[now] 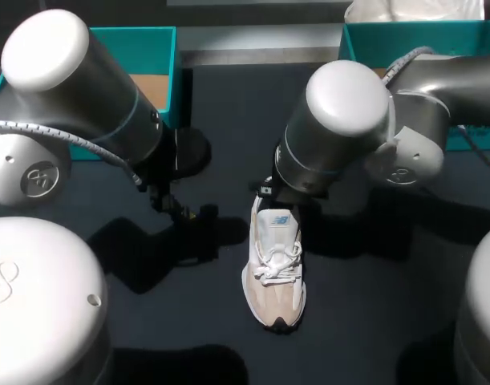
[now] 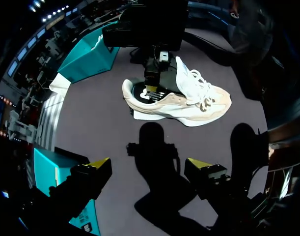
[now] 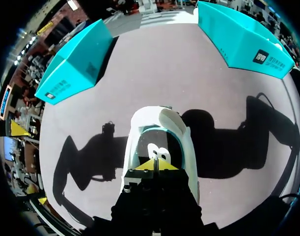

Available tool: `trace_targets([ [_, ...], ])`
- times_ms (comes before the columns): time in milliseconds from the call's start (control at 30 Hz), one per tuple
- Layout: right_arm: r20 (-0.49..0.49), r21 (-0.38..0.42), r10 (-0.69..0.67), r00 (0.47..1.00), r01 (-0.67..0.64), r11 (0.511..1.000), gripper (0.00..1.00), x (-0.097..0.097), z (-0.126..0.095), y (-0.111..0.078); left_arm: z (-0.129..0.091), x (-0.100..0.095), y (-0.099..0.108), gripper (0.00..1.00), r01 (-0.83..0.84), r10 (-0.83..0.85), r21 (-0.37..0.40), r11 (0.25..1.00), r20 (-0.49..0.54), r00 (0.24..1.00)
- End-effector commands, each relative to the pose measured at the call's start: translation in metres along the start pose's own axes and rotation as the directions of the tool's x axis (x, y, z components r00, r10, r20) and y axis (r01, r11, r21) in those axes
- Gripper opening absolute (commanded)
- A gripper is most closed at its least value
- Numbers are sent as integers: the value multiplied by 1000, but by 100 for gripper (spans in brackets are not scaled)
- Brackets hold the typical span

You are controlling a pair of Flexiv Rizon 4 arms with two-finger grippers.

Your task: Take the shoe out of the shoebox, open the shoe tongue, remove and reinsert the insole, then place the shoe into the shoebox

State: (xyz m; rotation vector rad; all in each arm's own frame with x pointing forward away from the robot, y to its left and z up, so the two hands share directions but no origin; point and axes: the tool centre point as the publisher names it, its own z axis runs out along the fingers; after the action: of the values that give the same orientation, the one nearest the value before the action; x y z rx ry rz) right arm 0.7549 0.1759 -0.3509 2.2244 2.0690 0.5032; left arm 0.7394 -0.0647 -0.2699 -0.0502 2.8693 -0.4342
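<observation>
Light seemingly overhead, hard shadows on dark table (image 1: 228, 120)

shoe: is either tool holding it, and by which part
Left tool is open, holding nothing. Right tool has its tips together inside the shoe opening; whether they pinch anything there cannot be told.

L arm (image 1: 76, 88) & R arm (image 1: 349, 120): fat grey cylinders w/ white domed caps; thin teal joint rings; braided grey cables (image 1: 68, 136); black wrist blocks; bright yellow fingertips (image 2: 98, 163).
</observation>
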Motion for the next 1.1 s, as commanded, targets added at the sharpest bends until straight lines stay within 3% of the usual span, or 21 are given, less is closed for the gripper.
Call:
trace_targets([
  [33,9,10,-6,1000,6,1000,0,5,6,0,-28,11,20,100,-12,11,26,1000,50,999],
  [267,21,19,-18,1000,17,1000,0,6,12,-3,-46,11,33,100,-22,20,38,999,47,999],
  [700,78,-17,-65,995,67,998,0,-6,33,-9,-47,12,34,100,-19,18,41,999,35,999],
  [933,53,-64,-35,998,39,997,0,-5,12,9,-47,12,34,100,-19,18,41,999,35,999],
  [1100,80,-79,-46,996,52,996,0,-9,15,15,-47,12,34,100,-19,18,41,999,35,999],
])
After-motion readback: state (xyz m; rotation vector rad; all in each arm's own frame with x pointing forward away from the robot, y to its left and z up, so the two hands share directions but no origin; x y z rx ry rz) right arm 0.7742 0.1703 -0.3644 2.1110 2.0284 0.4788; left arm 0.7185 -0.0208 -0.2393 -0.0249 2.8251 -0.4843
